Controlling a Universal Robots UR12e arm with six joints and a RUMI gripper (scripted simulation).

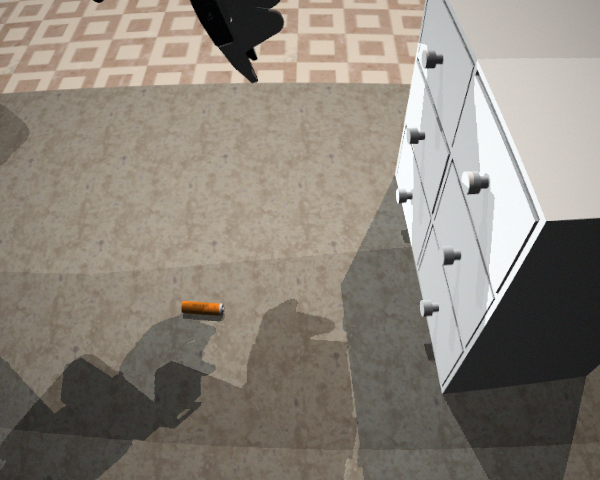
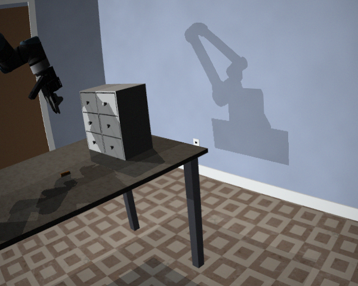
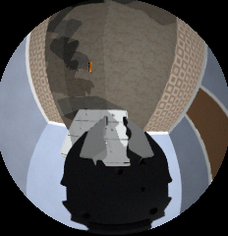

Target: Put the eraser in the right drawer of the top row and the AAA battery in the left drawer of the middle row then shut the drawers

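The AAA battery [image 1: 201,308] [image 2: 65,173] [image 3: 90,66], orange, lies on its side on the table in front of the chest. The white-fronted chest [image 1: 527,320] [image 2: 136,123] [image 3: 94,116] stands upright. The top row's right drawer [image 1: 507,217] [image 2: 110,98] and the middle row's left drawer [image 1: 434,155] [image 2: 92,118] look shut, as do the other drawers. No eraser is visible; drawer insides are hidden. My gripper [image 1: 253,78] [image 2: 57,111] [image 3: 115,117] hangs high above the table, in front of the chest and well clear of the battery. Its jaws are slightly apart with nothing between them.
Several round knobs stick out from the chest front. The table edge [image 2: 170,169] runs past the chest's right side. A blue wall [image 2: 250,77] stands beyond the table. Arm shadows fall around the battery.
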